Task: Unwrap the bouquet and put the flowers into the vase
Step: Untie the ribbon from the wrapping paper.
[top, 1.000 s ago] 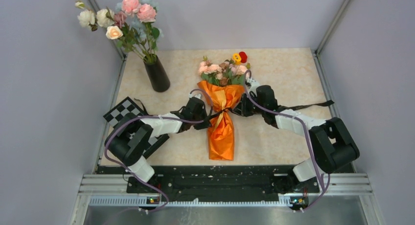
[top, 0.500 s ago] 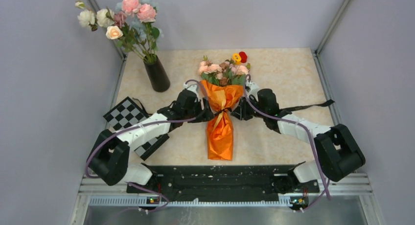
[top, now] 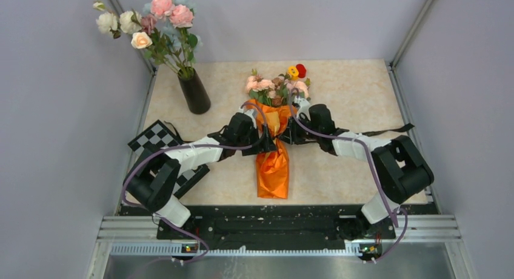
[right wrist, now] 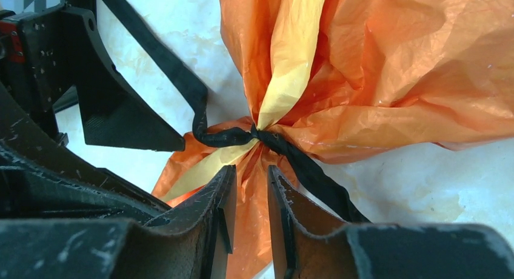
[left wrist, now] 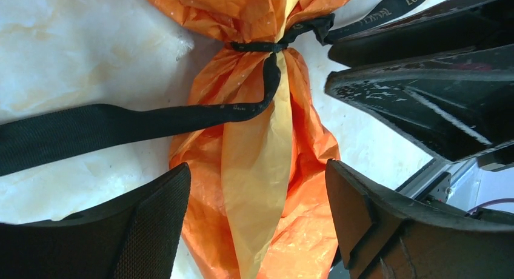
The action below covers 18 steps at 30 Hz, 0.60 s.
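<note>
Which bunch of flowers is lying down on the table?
The orange-wrapped bouquet, tied with black ribbon. The other bunch stands upright in the black vase by the back left corner.

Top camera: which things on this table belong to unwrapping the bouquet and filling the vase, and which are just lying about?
Job: bouquet in orange paper, its black ribbon, pink and peach flowers, black vase.
Lying about: checkerboard, tall white-and-pink bunch standing in the vase.

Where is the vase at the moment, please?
In the top view, the vase stands near the far-left corner of the table, holding a tall flower bunch, left of the bouquet and beyond the checkerboard.
</note>
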### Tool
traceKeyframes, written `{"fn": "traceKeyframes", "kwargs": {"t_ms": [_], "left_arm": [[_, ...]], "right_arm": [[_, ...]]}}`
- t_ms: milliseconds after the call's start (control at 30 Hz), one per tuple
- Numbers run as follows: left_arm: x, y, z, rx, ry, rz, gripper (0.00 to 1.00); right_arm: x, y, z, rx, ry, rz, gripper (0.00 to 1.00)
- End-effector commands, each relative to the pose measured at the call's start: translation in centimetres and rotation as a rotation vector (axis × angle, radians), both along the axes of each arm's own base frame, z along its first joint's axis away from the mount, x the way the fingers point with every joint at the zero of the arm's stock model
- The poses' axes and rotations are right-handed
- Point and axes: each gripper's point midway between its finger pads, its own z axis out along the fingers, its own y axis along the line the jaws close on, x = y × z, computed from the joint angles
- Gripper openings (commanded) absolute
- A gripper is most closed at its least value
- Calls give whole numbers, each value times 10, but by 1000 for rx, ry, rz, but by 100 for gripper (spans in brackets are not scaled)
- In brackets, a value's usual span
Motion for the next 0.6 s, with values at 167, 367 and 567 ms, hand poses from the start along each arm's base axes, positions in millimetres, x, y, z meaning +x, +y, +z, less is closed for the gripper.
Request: {"fn": "traceKeyframes", "kwargs": {"t_ms": [167,367,567], "left_arm": [[19,-27,19,-90,-61,-20,83],[23,-28,6,-59,-40,-8,77],[22,-25,-7,-17,-21,-1,50]], "right_arm": [[28,15,13,-13,-91,8,29],[32,16,7,-22,-84,8,29],[32,18,2,-22,-76,16,30]]}}
